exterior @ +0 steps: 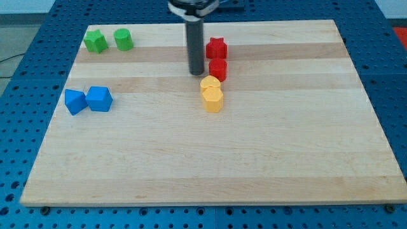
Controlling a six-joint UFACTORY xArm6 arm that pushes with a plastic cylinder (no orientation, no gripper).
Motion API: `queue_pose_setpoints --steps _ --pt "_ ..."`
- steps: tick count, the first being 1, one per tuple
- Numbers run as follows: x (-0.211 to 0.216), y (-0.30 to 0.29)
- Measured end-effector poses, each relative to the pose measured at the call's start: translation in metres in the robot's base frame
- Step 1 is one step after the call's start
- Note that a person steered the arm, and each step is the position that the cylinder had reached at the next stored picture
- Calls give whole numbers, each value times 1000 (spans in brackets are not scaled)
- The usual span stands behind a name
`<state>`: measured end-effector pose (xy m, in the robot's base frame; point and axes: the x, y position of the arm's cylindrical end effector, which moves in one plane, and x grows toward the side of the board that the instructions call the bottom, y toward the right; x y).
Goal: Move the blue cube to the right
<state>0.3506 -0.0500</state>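
Observation:
Two blue blocks sit at the view's left, side by side and touching. The left blue block (75,101) is a triangular prism; the right blue block (100,98) is a cube with a flat square top. My tip (196,72) is the lower end of a dark rod near the top centre. It stands far to the right of the blue blocks, just left of a red cylinder (218,69) and just above two yellow blocks (212,94).
A red star-shaped block (216,48) sits above the red cylinder. Two green blocks, one (95,41) and another (123,39), lie at the top left. The wooden board (286,159) rests on a blue perforated table.

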Motion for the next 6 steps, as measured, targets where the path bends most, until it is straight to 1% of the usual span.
queue_pose_setpoints --steps 1,2,3,4,5,6 --pt "6 -54" --pt "24 -148" --pt "64 -220" --pt "98 -211" --pt "97 -176" --pt "73 -212"
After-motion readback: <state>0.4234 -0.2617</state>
